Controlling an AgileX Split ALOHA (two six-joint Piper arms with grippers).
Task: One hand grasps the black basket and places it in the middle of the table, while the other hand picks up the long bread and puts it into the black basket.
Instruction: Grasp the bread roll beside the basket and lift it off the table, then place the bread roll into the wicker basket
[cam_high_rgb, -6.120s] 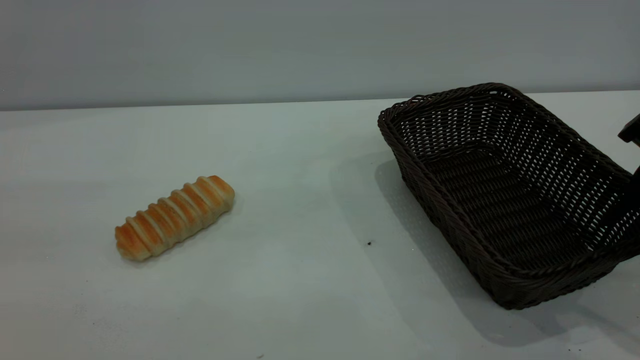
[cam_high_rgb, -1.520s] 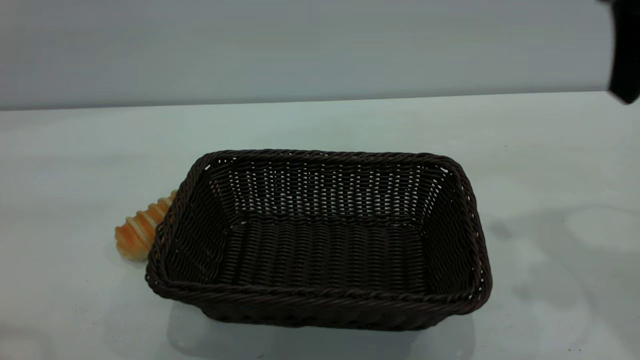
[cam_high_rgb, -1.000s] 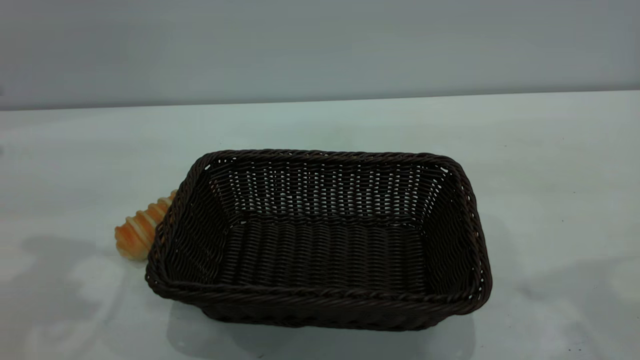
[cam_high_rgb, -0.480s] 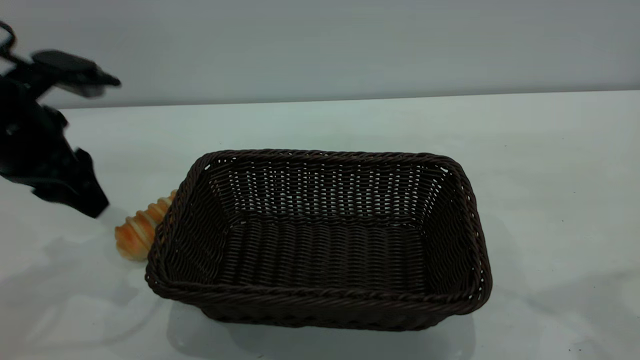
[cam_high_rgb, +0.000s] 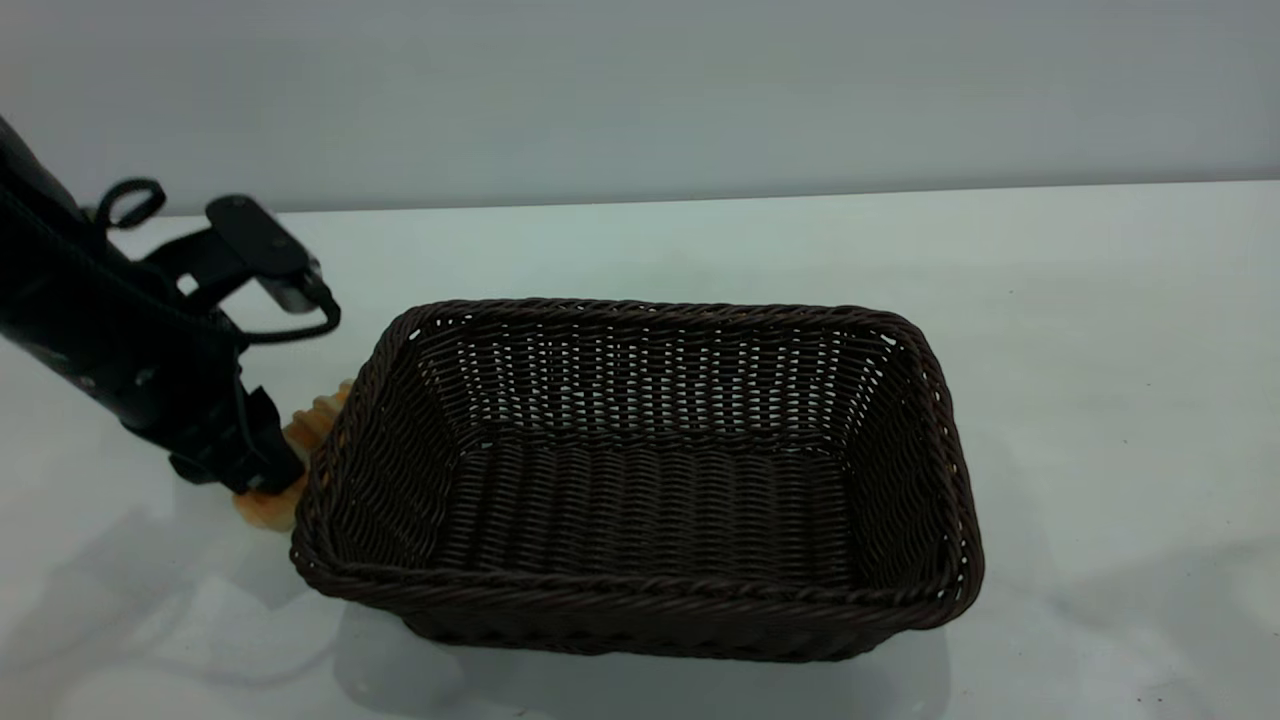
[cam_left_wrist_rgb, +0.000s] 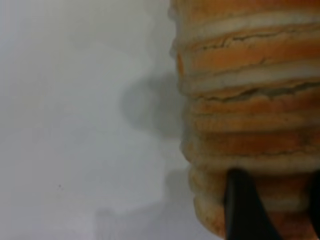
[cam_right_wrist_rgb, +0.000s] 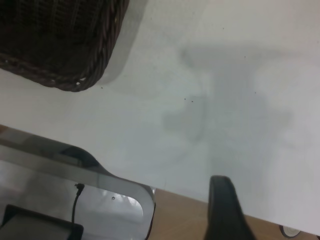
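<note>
The black basket (cam_high_rgb: 640, 592) stands empty and upright in the middle of the table (cam_high_rgb: 1100, 350). The long bread (cam_high_rgb: 312, 420) lies on the table against the basket's left wall, partly hidden by the rim and by my left gripper (cam_high_rgb: 262, 482). That gripper has come down over the loaf's near end. In the left wrist view the long bread (cam_left_wrist_rgb: 250, 100) fills the right half of the frame, and the left gripper (cam_left_wrist_rgb: 277, 192) is open with one finger on each side of it. My right gripper (cam_right_wrist_rgb: 277, 182) is open over bare table, away from the basket's corner (cam_right_wrist_rgb: 60, 40), and out of the exterior view.
A grey wall runs behind the table's far edge. In the right wrist view the table's edge (cam_right_wrist_rgb: 175, 192) is close, with a metal frame (cam_right_wrist_rgb: 100, 185) and wooden floor below it. Bare tabletop lies right of the basket.
The basket was carried from the right to the table's middle, hiding part of the bread. The right arm left the view. The left arm came in and dropped onto the bread.
</note>
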